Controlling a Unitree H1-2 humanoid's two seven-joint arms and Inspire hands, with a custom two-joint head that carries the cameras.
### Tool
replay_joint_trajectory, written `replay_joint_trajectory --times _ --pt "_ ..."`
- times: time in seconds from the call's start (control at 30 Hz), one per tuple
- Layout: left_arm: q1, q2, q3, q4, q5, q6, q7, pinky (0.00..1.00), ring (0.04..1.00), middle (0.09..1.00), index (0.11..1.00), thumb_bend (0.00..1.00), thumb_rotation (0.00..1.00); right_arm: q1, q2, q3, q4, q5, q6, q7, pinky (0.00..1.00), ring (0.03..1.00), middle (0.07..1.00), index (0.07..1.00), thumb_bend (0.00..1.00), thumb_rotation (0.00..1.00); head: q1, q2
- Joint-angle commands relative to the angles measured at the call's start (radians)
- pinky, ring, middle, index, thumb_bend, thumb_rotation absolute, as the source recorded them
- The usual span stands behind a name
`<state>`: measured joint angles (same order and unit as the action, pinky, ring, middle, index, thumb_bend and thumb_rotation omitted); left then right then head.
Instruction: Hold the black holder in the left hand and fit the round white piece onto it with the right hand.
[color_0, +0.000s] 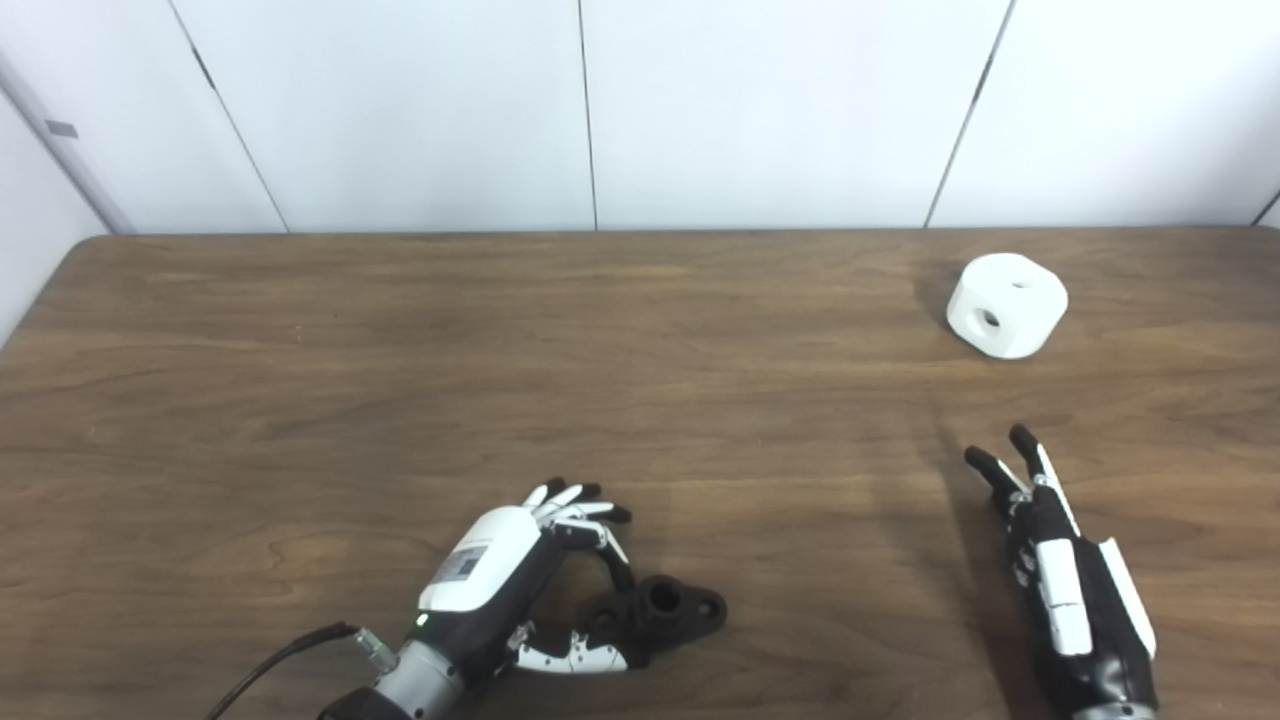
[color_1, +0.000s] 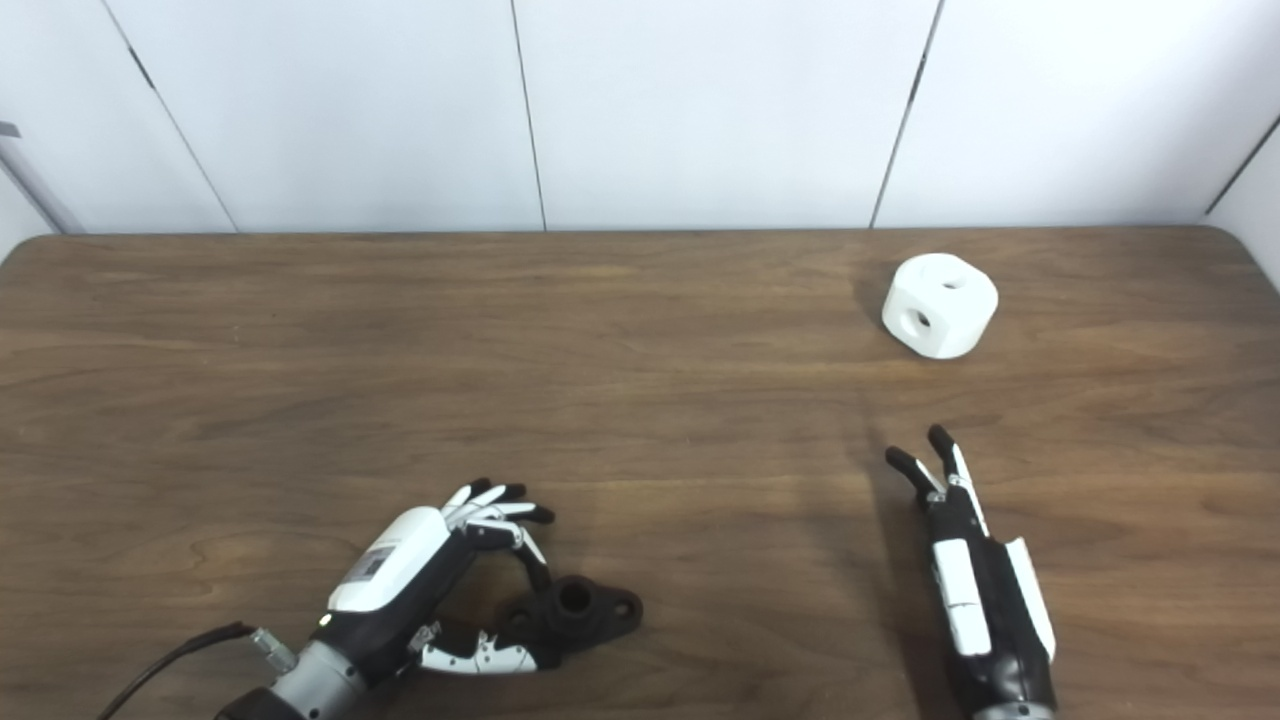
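Bench (color_0: 400, 380) of dark wood grain fills the view, backed by a plain white panelled wall (color_0: 700, 110), and the wide middle of its surface lies bare between the two hands. A black cable (color_0: 280, 660) trails off the near edge from the left wrist. The black holder (color_0: 665, 608) lies flat near the front edge, left of centre, its raised collar and a small hole in its flange facing up. The left hand (color_0: 520, 575) sits right against it on its left side, index finger bent to its left end, the other fingers stretched out clear of it, and thumb stretched along the bench beneath; whether the hand actually grips the holder or only cups it cannot be told. The round white piece (color_0: 1007, 304) rests far back on the right, close to the rear edge, showing one hole on its top and one on its side. The right hand (color_0: 1060, 570) lies well short of it at the front right, fingers extended and apart, pointing roughly toward the piece and holding nothing. Open bench separates that hand from the white piece, with nothing standing in between.
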<state>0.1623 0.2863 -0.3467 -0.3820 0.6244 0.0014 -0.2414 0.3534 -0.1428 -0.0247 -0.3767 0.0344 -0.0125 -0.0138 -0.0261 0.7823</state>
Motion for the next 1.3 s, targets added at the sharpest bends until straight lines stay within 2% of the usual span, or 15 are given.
replay_joint_trajectory --times 0.0,0.2,0.5,0.77,0.9,1.0,1.03,1.1,1.23,1.27 --pt "0.002 -0.003 -0.027 0.039 0.009 -0.049 0.008 1.0 0.927 0.822 0.486 0.52 0.05 0.005 0.037 0.002 -0.033 -0.002 -0.02 -0.005 1.0 0.962 0.895 1.0 0.59 1.0 -0.001 0.001" --pt "-0.006 0.001 -0.04 0.078 0.063 -0.093 0.04 0.99 0.926 0.822 0.486 0.52 0.05 0.006 0.038 0.0 -0.04 0.007 -0.017 -0.007 1.0 0.968 0.896 1.0 0.59 0.99 -0.01 0.006" --pt "-0.017 0.004 -0.038 0.094 0.12 -0.112 0.058 1.0 0.93 0.824 0.486 0.52 0.05 -0.013 0.033 -0.013 -0.074 0.013 0.018 -0.013 1.0 0.98 0.906 1.0 0.57 1.0 -0.031 0.01" --pt "-0.027 0.01 -0.031 0.108 0.119 -0.124 0.055 1.0 0.931 0.824 0.486 0.52 0.05 -0.074 0.002 -0.07 -0.122 0.011 0.066 -0.024 1.0 0.966 0.903 0.99 0.54 1.0 -0.086 -0.002" --pt "-0.029 0.012 -0.022 0.105 0.106 -0.123 0.05 1.0 0.924 0.824 0.486 0.52 0.05 -0.116 -0.02 -0.095 -0.144 -0.03 0.107 -0.033 1.0 0.951 0.907 0.992 0.57 1.0 -0.131 -0.01" --pt "-0.028 0.011 -0.018 0.1 0.105 -0.12 0.044 1.0 0.913 0.821 0.486 0.52 0.05 -0.147 -0.034 -0.11 -0.165 -0.063 0.138 -0.032 0.97 0.939 0.901 0.986 0.56 1.0 -0.131 -0.01" --pt "-0.028 0.011 -0.017 0.099 0.106 -0.119 0.044 1.0 0.913 0.82 0.486 0.52 0.05 -0.158 -0.037 -0.116 -0.168 -0.07 0.143 -0.032 0.98 0.943 0.903 0.977 0.56 1.0 -0.159 -0.015" --pt "-0.026 0.01 -0.015 0.093 0.108 -0.113 0.04 1.0 0.914 0.817 0.486 0.52 0.05 -0.187 -0.047 -0.128 -0.174 -0.108 0.158 -0.035 0.98 0.952 0.905 0.954 0.56 0.96 -0.159 -0.015" --pt "-0.021 0.013 -0.015 0.09 0.115 -0.117 0.043 0.99 0.903 0.81 0.486 0.52 0.05 -0.236 -0.067 -0.145 -0.195 -0.2 0.212 -0.039 0.87 0.93 0.895 0.919 0.62 0.83 -0.188 -0.03" --pt "-0.02 0.013 -0.015 0.087 0.115 -0.113 0.039 0.99 0.899 0.809 0.486 0.52 0.05 -0.249 -0.071 -0.146 -0.201 -0.22 0.227 -0.039 0.8 0.915 0.892 0.911 0.65 0.78 -0.193 -0.031"
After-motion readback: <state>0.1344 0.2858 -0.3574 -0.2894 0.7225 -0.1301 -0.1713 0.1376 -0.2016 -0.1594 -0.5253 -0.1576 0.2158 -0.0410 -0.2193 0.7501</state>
